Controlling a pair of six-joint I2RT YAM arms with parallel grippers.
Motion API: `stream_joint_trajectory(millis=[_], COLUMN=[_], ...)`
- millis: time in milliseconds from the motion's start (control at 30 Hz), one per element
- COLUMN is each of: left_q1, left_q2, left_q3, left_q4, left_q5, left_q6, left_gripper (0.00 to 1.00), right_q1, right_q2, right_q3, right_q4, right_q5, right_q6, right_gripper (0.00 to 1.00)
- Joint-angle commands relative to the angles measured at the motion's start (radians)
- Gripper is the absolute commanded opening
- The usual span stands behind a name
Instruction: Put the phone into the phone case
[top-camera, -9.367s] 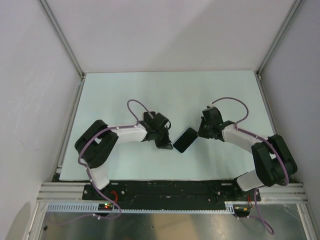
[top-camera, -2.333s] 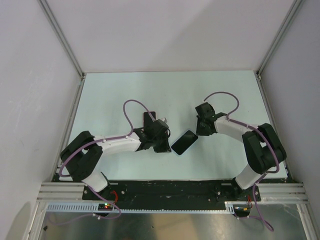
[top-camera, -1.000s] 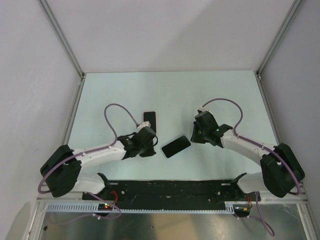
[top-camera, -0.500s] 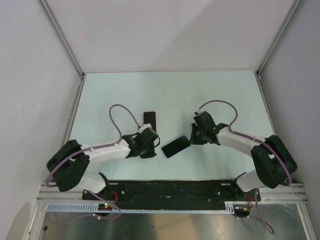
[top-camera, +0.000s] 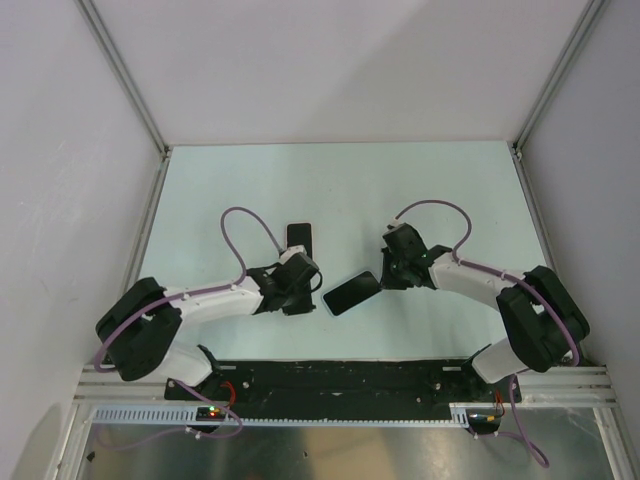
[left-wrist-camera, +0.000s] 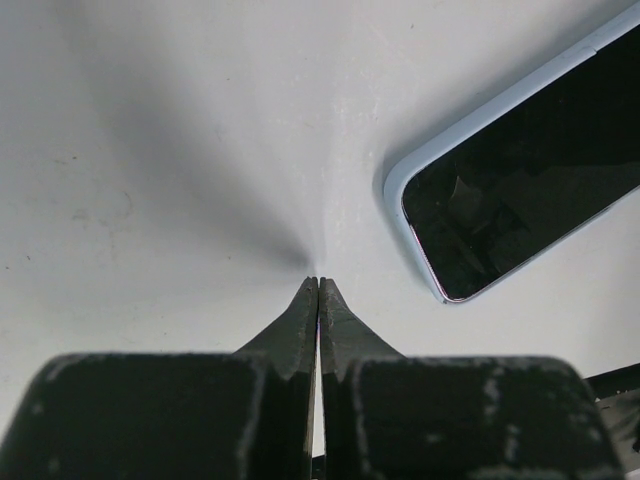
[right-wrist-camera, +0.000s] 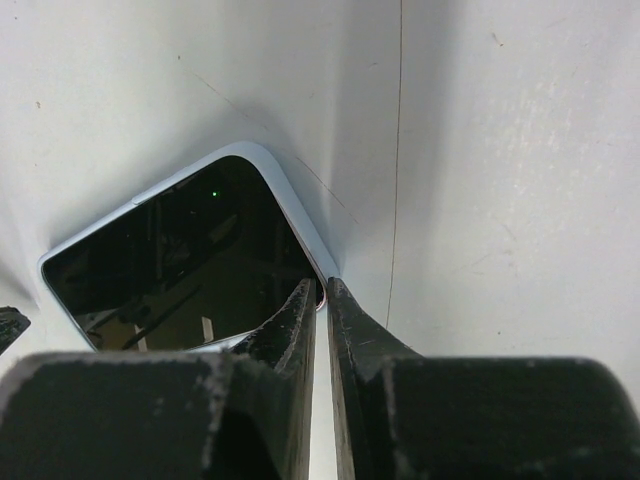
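A small all-black slab lies flat alone on the table behind my left wrist. The light-blue phone case (left-wrist-camera: 398, 181) lies between the arms and holds the phone, a dark glossy-faced slab (top-camera: 351, 293) with a thin pink line at its edge. My left gripper (top-camera: 304, 303) is shut and empty; in the left wrist view (left-wrist-camera: 318, 283) its tips touch the table just left of the case's corner. My right gripper (right-wrist-camera: 322, 288) is shut on the case's rim (right-wrist-camera: 292, 195) at its right end, one finger over the dark face, and also shows from above (top-camera: 385, 279).
White walls with metal corner posts (top-camera: 125, 75) enclose the table on three sides. A black base rail (top-camera: 330, 382) runs along the near edge. Purple cables (top-camera: 240, 225) loop above both wrists.
The left arm has drawn back and left, uncovering the black slab. The cased slab has moved left and turned flatter with the right gripper. Over the last half second almost nothing moved.
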Motion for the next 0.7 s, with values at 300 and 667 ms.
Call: stream_joint_trajectory(millis=[300,667], left_q1=[0.004,0.004], left_q2=[0.013,0.015], left_q3=[0.048,0.056], left_q4=[0.017,0.019], left_q5=[-0.002,0.001], left_q6=[0.010,0.018], left_gripper=[0.02,0.02], right_q1=[0.077,0.156], right_q2=[0.079,0.169], right_q3=[-0.025,-0.010], right_q4=[-0.068,-0.145], right_q5=[0.078,0.167], right_q6=[0.040,0.090], right_gripper=[0.07,0.04])
